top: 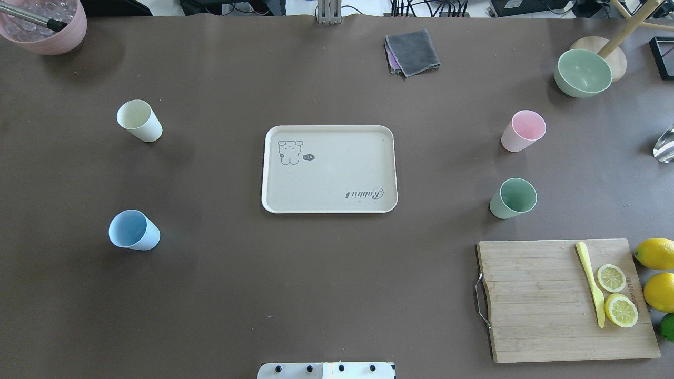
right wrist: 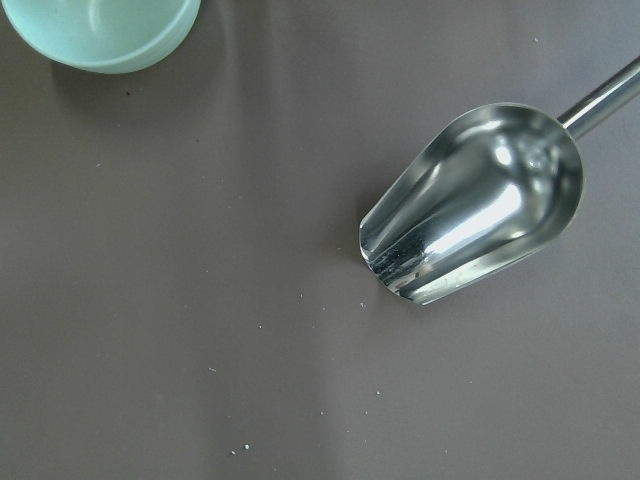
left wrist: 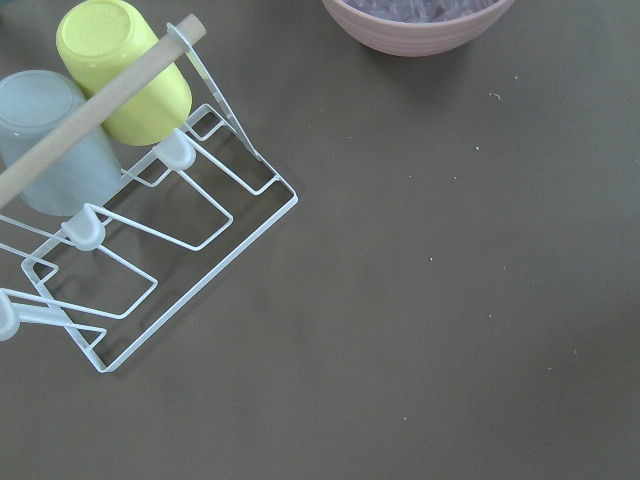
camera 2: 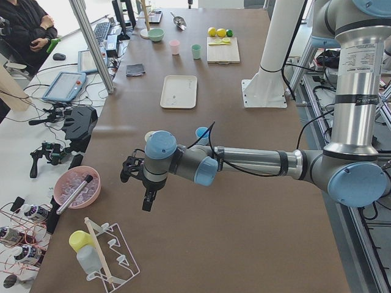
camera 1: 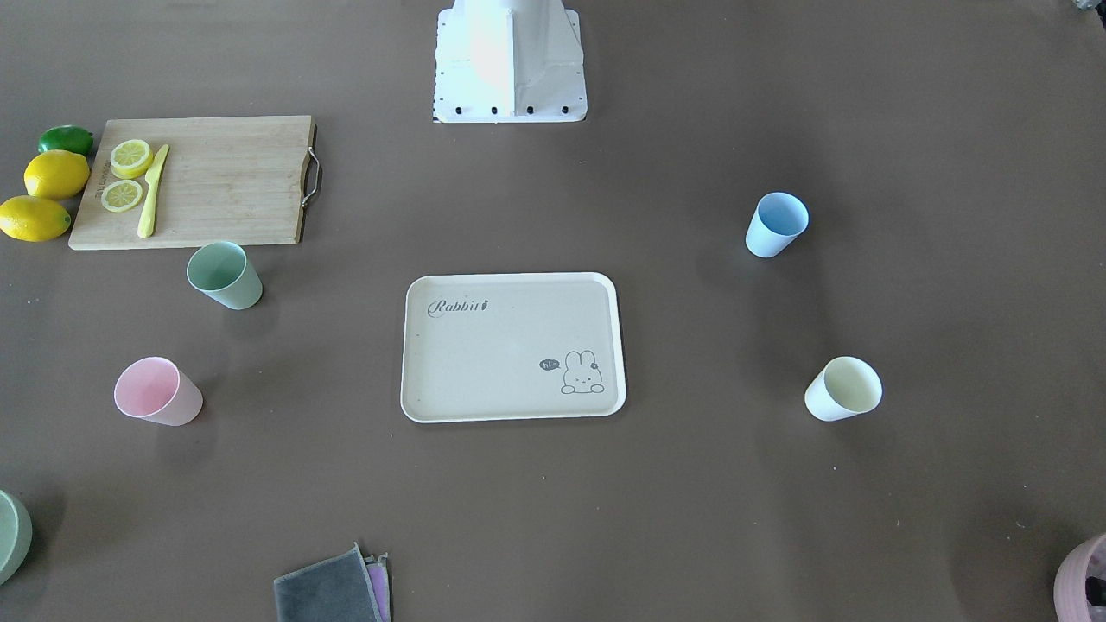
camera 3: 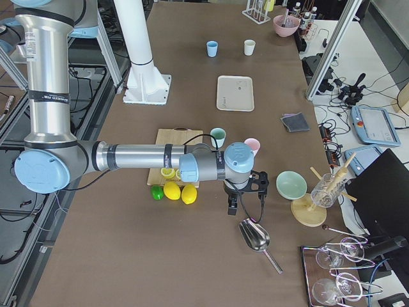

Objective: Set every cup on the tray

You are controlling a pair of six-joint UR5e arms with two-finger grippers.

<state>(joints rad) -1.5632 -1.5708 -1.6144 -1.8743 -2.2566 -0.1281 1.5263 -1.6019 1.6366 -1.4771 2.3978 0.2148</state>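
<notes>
The beige Rabbit tray [top: 337,173] lies empty at the table's middle and also shows in the front view [camera 1: 492,363]. The cream cup [top: 138,121] and the light blue cup [top: 134,230] stand to its left. The pink cup [top: 523,130] and the mint green cup [top: 513,198] stand to its right. All stand upright on the table. My left gripper [camera 2: 137,186] hovers over the table's left part. My right gripper [camera 3: 246,199] hovers over the right part, over a metal scoop [right wrist: 470,205]. I cannot tell whether either is open or shut.
A wooden cutting board [top: 537,300] with lemon slices and a yellow knife lies near right, with lemons [top: 655,252] beside it. A sage bowl [top: 583,72], a folded grey cloth [top: 412,51] and a mauve container [top: 47,26] sit at the far edge. A wire rack [left wrist: 150,230] holds tumblers.
</notes>
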